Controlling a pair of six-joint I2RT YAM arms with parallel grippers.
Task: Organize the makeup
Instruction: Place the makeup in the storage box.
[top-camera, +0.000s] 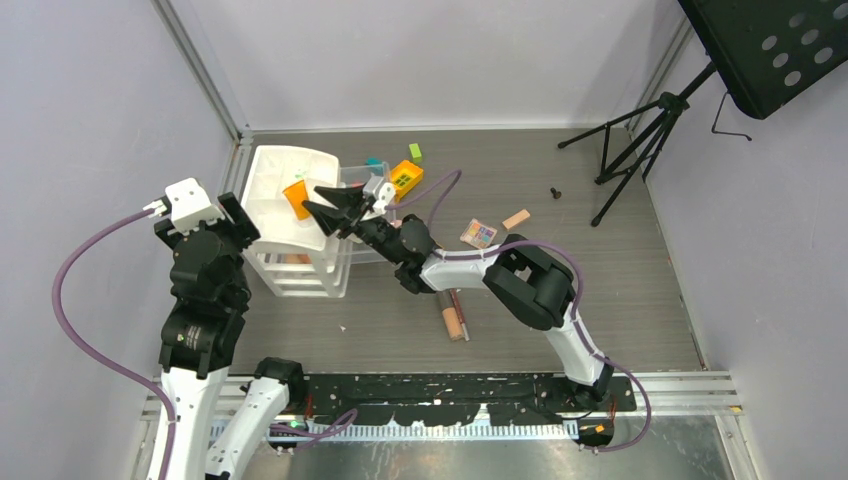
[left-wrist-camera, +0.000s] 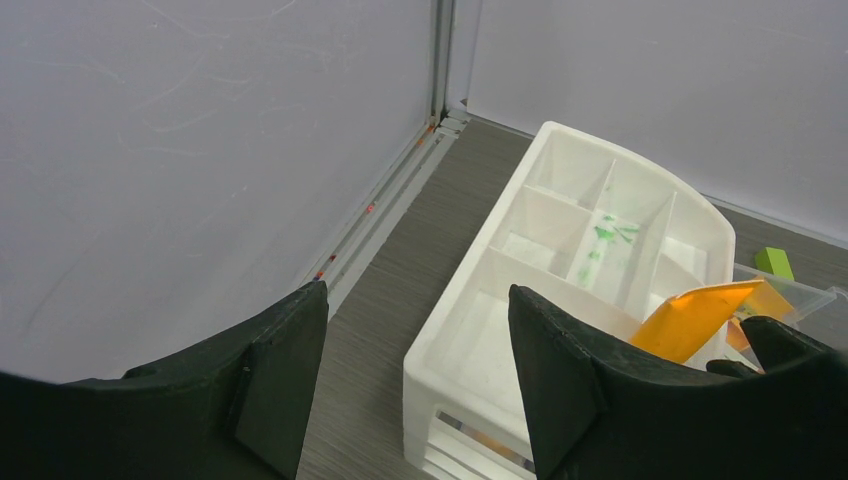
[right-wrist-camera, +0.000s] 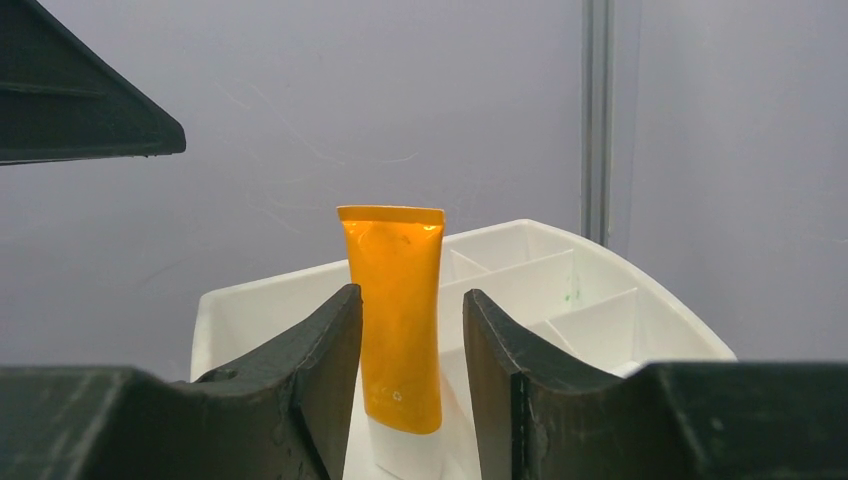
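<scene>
The right gripper (top-camera: 323, 203) hangs over the white plastic divided organizer (top-camera: 268, 172) at ten o'clock on the table. Its jaws are parted either side of the orange squeeze tube (right-wrist-camera: 392, 310), which stands crimp-end up in a compartment. At nine o'clock the left gripper (left-wrist-camera: 416, 296) gapes wide, holding nothing.

Orange tube (right-wrist-camera: 392, 315), ctr frame: smooth glossy plastic. White organizer (left-wrist-camera: 470, 330): smooth plastic, slight sheen, w/ green smears. Tabletop (top-camera: 600, 280), rt side: matt grey wood-grain. Back wall (right-wrist-camera: 250, 120): matt, faint scuffs.
</scene>
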